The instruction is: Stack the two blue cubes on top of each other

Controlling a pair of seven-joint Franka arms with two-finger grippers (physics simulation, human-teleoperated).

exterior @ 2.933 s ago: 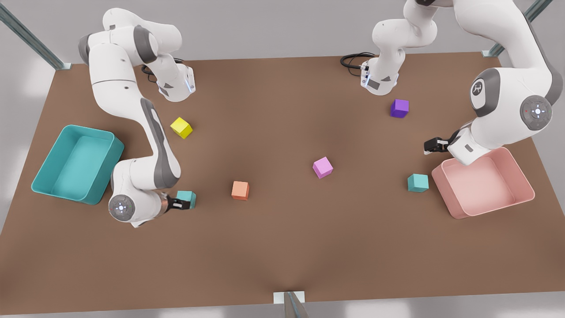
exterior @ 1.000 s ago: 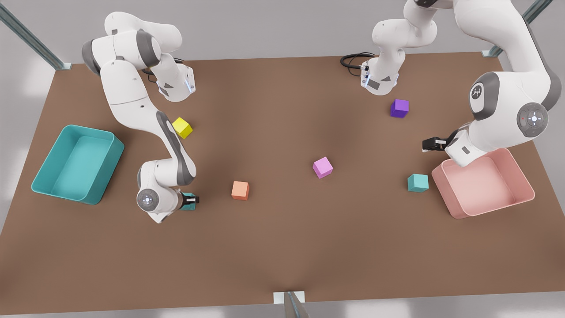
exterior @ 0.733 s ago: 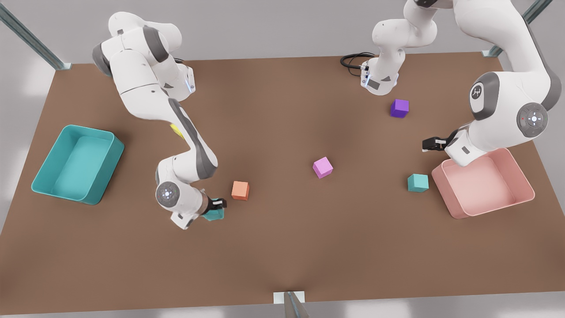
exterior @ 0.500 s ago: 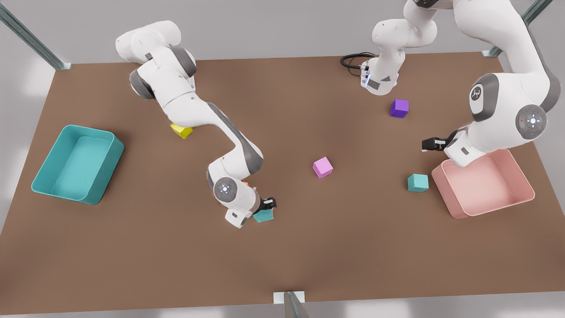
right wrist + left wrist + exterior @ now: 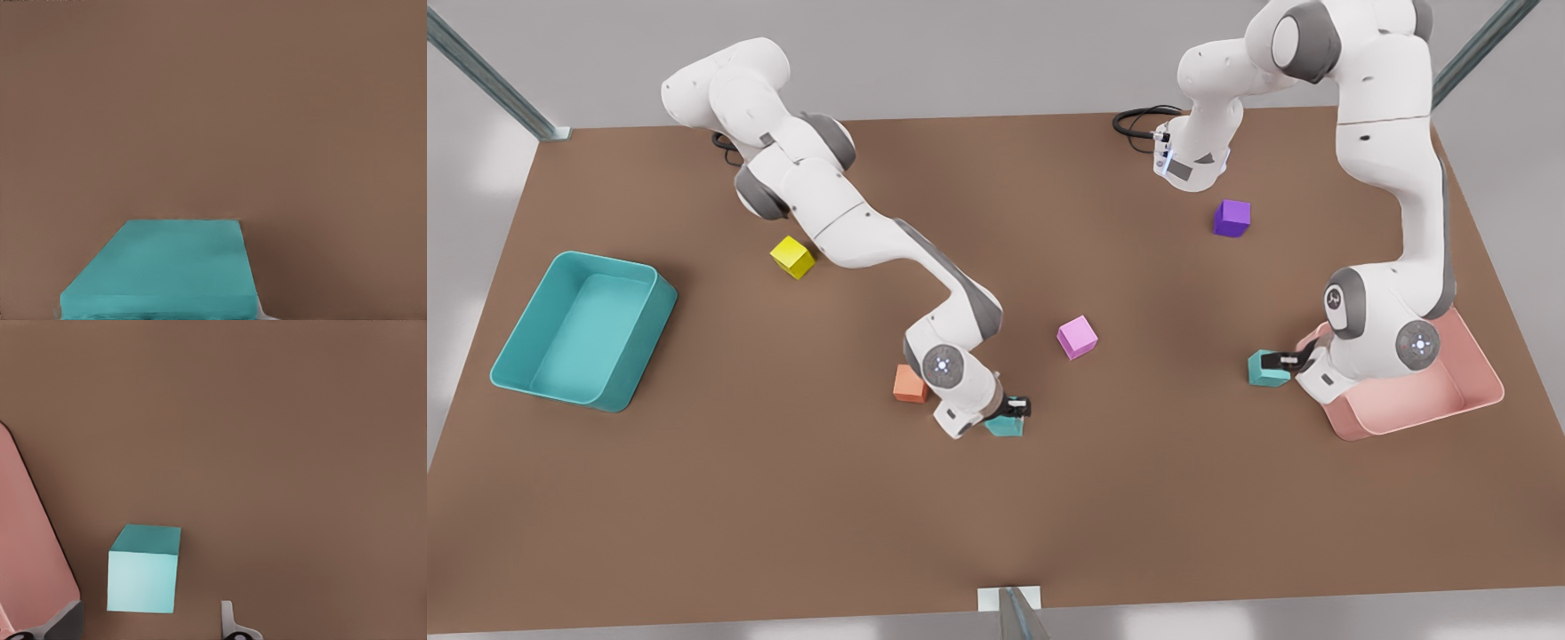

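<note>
Now my right gripper (image 5: pixel 1016 410) is clamped on one small matte teal cube (image 5: pixel 1005 426), plain-faced, near the orange cube (image 5: pixel 908 384). My left gripper (image 5: pixel 1286 360), fingers spread, sits over the identical second teal cube (image 5: pixel 1263 369) just beside the pink bin (image 5: pixel 1485 373).

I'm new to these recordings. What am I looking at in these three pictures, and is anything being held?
These are simulator renders of two white robot arms with two-finger grippers at a brown table. The wide picture comes from an outside camera looking down. The other two come from cameras on each wrist. The right gripper, mid-table, is shut on the held teal cube. The left gripper is open beside the second teal cube, near the pink bin. Also there: a teal bin and a yellow cube, orange cube, pink cube and purple cube.
</note>
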